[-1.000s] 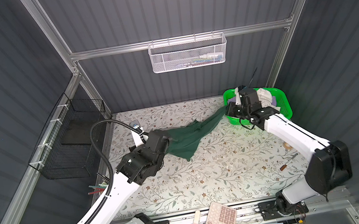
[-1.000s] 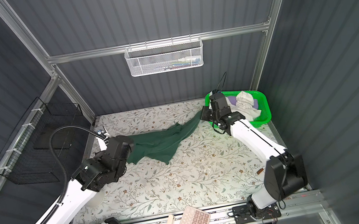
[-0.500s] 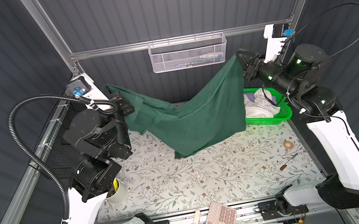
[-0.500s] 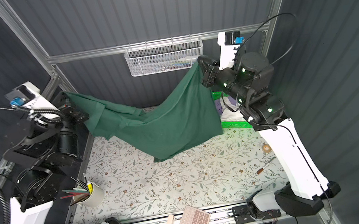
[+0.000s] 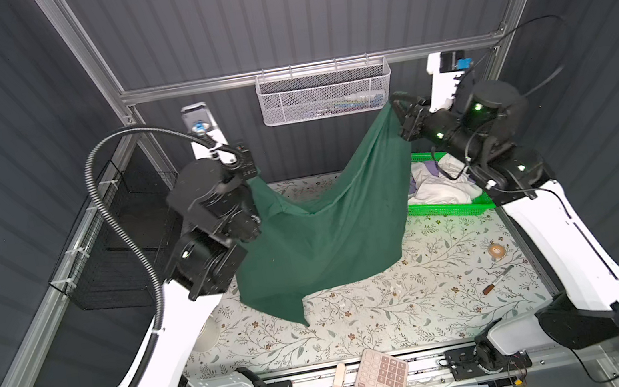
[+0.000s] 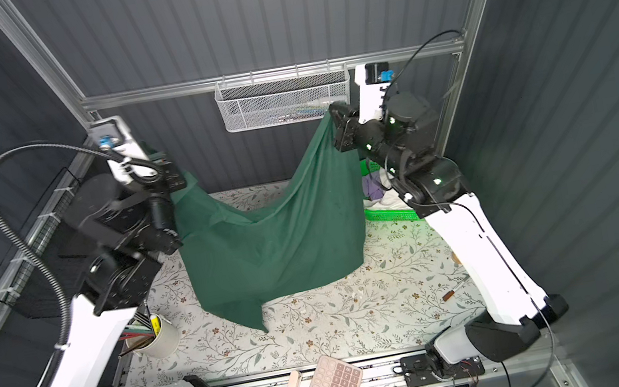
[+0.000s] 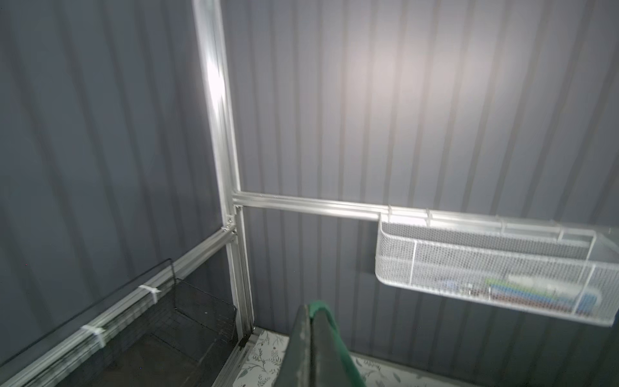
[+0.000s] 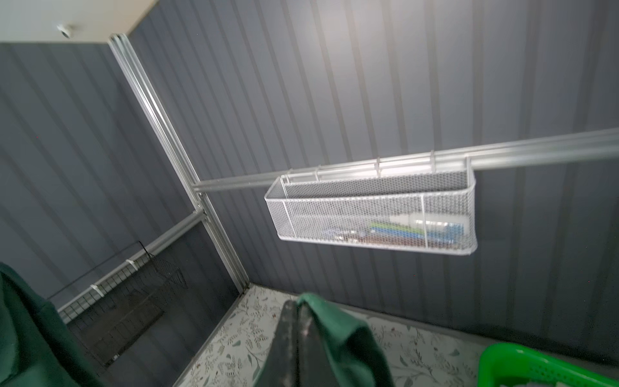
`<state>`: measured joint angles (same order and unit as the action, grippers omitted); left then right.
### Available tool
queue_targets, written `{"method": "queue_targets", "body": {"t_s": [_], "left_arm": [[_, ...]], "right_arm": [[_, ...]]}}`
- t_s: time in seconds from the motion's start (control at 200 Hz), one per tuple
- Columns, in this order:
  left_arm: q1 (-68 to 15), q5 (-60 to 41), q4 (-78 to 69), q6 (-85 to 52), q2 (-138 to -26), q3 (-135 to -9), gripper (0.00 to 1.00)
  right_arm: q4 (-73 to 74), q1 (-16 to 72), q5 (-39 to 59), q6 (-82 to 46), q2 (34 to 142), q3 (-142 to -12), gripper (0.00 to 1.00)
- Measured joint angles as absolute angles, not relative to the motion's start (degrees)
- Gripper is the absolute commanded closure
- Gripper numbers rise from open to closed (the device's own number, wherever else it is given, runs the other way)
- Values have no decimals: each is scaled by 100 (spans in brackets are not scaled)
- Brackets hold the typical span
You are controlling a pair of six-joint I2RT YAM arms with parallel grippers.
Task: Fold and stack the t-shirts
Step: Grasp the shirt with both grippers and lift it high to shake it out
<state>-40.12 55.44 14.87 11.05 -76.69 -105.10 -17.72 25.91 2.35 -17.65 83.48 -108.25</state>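
Fingers [image 8: 287, 335]: left gripper [image 7: 310, 316] and right gripper [image 8: 296, 313] each pinch the green shirt [image 5: 327, 234].
Shirt: hangs spread mid-frame, over the table [image 5: 401, 306].
Folded: none yet.
Waiting: pale shirts [image 5: 440, 192] in basket [image 5: 449, 209], centre-right.

The green shirt [image 5: 327, 234] hangs across one end of the green basket [image 5: 449, 209], and the right arm [image 5: 549, 232] covers more of it. The left arm [image 5: 178, 333] hides most of the cup [image 5: 205, 338], and whatever lies in the wire basket [image 7: 435, 264] is blurred.
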Motion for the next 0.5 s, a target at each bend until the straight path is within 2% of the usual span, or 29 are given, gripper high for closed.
{"method": "queue_targets", "body": {"t_s": [0.145, 0.27, 0.345, 0.45, 0.5], "left_arm": [[-2687, 4274, 2504, 257, -8626, -10532, 100], [-1802, 3183, 3247, -314, -9703, -11201, 100], [-1511, 2788, 3688, -506, -10385, -12112, 100], [-1420, 2471, 4202, -572, -11382, -14313, 100], [-1435, 2379, 4180, -569, -11581, -15058, 100]], "right_arm": [[-1721, 2591, 305, -1828, 9306, -10925, 100], [-1857, 2591, 362, -1837, 10309, -11668, 100], [-2104, 2587, 379, -1782, 11037, -12669, 100], [-2432, 2580, 388, -1675, 11966, -14494, 100], [-2412, 2580, 386, -1634, 12123, -14971, 100]]}}
